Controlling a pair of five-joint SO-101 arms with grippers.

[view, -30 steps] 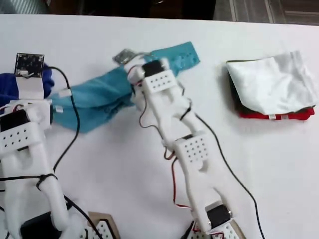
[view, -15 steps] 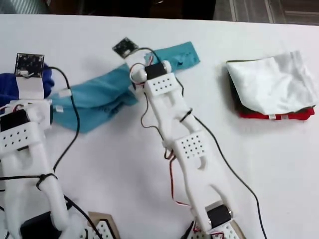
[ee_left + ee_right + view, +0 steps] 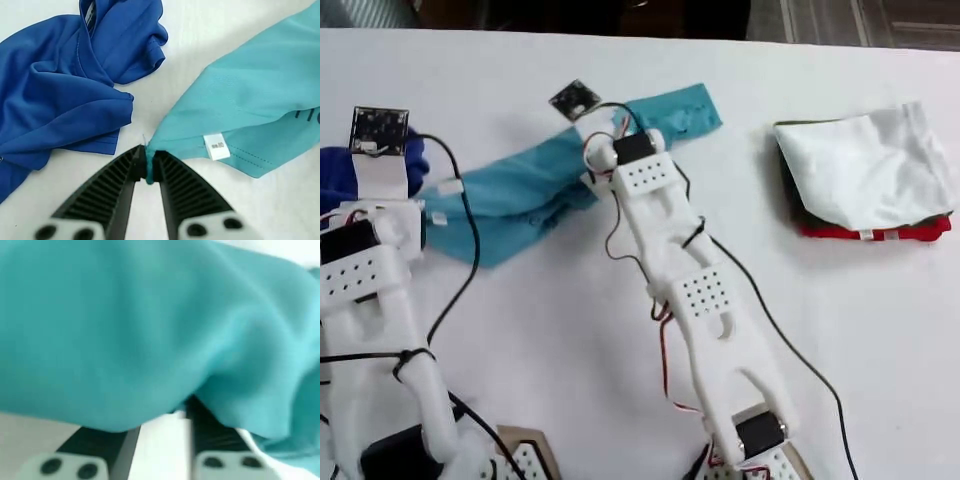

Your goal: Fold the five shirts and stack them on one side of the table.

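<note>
Now pinching one hem corner of the teal shirt [image 3: 510,195] between pressed-together left fingers [image 3: 125,175], with its length slantwise across the counter [image 3: 540,330] toward the right gripper [image 3: 592,140] at mid-cloth, hold there impossible to tell.

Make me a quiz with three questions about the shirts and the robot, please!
1. Where on the table is the stack?
A. left side
B. right side
C. middle

2. What colour is the stack's top shirt?
A. white
B. yellow
C. black

3. What is the left end effector doing?
A. gaping open
B. shut on nothing
C. shut on the teal shirt

Answers:
1 B: the high view shows the stack near the table's right edge.
2 A: white cloth lies over the pile.
3 C: the left wrist view shows the shirt's corner pinched between the jaws.
</note>
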